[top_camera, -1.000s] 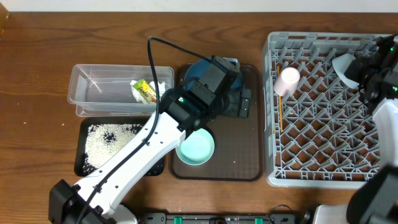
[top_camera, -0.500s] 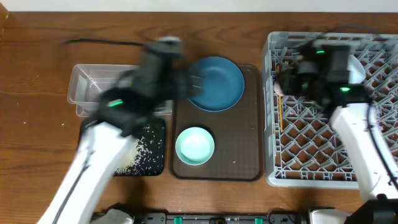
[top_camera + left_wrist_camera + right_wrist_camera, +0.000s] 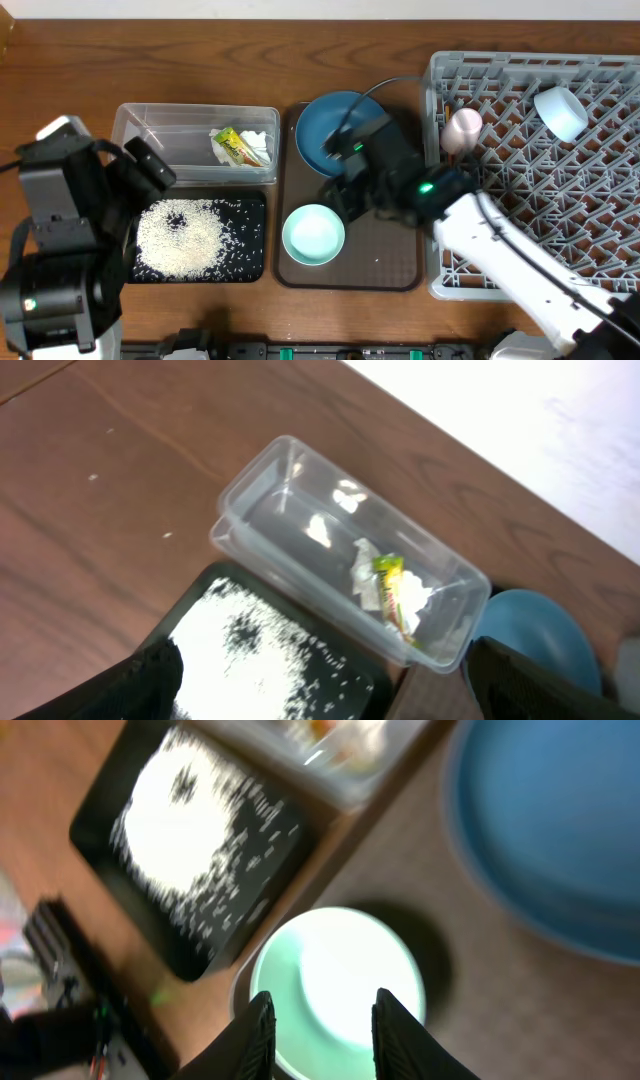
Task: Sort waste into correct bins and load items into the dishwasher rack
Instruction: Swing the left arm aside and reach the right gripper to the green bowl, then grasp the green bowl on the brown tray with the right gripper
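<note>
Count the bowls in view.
2: mint bowl on the brown tray; small light-blue bowl in the rack's far right corner. The right arm may hide part of the tray.

A dark brown wooden counter (image 3: 60,90) with long streaked grain fills nearly the whole overhead view. Along its far edge runs a plain pale white strip (image 3: 200,8); whether it is wall or floor cannot be told. The left wrist view shows white ground past the counter's edge, bright and featureless. The light is even and the shadows soft.

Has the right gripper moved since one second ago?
Yes. The right gripper went left, off the dishwasher rack, to above the brown tray by the mint bowl.
</note>
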`<act>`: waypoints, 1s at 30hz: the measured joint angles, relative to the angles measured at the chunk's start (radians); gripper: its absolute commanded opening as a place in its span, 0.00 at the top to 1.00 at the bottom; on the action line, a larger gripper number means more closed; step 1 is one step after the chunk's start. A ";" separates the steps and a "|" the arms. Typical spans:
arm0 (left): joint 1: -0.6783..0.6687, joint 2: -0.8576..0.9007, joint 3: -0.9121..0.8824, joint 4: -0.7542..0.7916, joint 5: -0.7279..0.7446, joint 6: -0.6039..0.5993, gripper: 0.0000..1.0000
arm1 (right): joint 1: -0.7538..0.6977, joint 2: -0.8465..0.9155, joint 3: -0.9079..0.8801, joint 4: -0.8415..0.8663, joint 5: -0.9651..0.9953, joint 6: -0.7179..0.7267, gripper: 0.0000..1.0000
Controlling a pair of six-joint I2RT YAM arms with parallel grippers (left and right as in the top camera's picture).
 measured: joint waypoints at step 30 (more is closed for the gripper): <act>0.005 -0.002 0.000 -0.019 -0.003 0.000 0.07 | 0.324 0.312 0.002 0.019 0.156 -0.079 0.99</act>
